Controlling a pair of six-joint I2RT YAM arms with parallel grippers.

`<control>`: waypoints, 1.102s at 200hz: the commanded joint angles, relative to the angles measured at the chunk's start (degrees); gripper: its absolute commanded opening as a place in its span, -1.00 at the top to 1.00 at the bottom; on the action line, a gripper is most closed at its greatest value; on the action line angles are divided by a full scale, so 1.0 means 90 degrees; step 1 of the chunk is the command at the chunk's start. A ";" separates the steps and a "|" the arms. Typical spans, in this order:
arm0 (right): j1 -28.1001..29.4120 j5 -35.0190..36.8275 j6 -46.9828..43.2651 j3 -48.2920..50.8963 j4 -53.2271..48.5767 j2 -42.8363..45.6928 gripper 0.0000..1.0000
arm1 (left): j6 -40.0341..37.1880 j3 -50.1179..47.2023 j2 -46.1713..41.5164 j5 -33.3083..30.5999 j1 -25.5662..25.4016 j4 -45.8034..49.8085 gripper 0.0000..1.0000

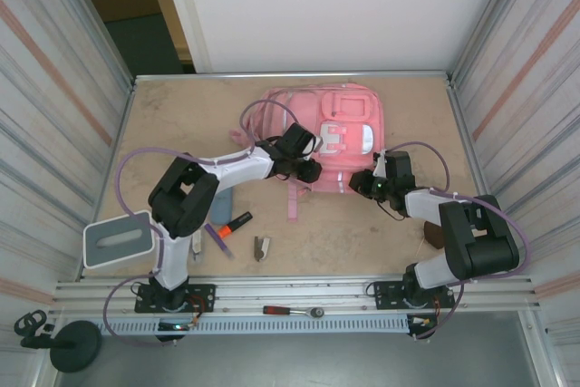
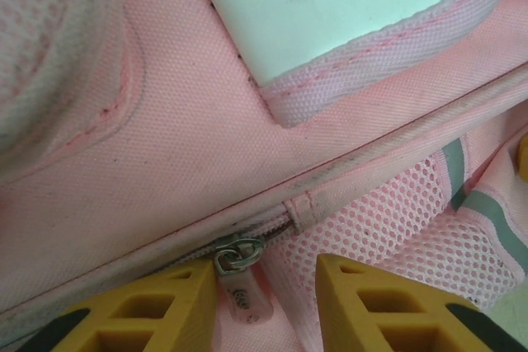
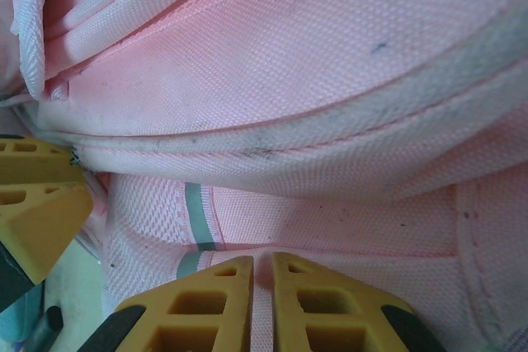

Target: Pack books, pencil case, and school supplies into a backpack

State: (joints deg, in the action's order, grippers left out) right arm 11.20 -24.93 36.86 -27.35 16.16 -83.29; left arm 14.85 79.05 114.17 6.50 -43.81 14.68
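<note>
Near edge: highlighter [image 1: 234, 224] and clip [image 1: 261, 247] lie on the table [image 1: 381, 233] by the left arm. Left gripper [image 2: 266, 282] is spread, with the zipper pull [image 2: 239, 260] between its fingers; right gripper [image 3: 262, 274] is pinching a fold of pink fabric. Both sit at the near edge of the backpack [image 1: 337, 106], which lies flat toward the far side.

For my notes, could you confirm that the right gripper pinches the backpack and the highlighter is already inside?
The highlighter is not inside: it lies on the table, as the top view shows; the right gripper does pinch the backpack.
</note>
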 commanded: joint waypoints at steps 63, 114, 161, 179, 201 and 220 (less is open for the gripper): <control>-0.0043 0.0055 -0.0102 0.0166 -0.0341 -0.0148 0.75 | 0.0449 -0.0387 -0.0289 0.1186 0.0139 -0.0878 0.29; -0.0043 0.0055 -0.0104 0.0158 -0.0370 -0.0127 0.75 | 0.0557 -0.0576 -0.0361 0.1301 0.0151 -0.1014 0.41; -0.0043 0.0045 -0.0111 0.0139 -0.0342 -0.0182 0.75 | 0.0616 -0.0844 -0.0463 0.1362 0.0195 -0.1132 0.48; -0.0044 0.0057 -0.0111 0.0148 -0.0341 -0.0201 0.75 | 0.0680 -0.0960 -0.0496 0.1445 0.0210 -0.1270 0.51; -0.0043 0.0057 -0.0111 0.0153 -0.0302 -0.0243 0.75 | 0.0696 -0.1023 -0.0446 0.1554 0.0210 -0.1390 0.51; -0.0043 0.0036 -0.0101 0.0158 -0.0273 -0.0283 0.75 | 0.0725 -0.1009 -0.0363 0.1590 0.0210 -0.1415 0.51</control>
State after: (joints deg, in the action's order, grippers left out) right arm 11.20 -24.99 36.86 -27.20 16.75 -84.01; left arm 20.43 70.67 112.12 16.49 -41.34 3.07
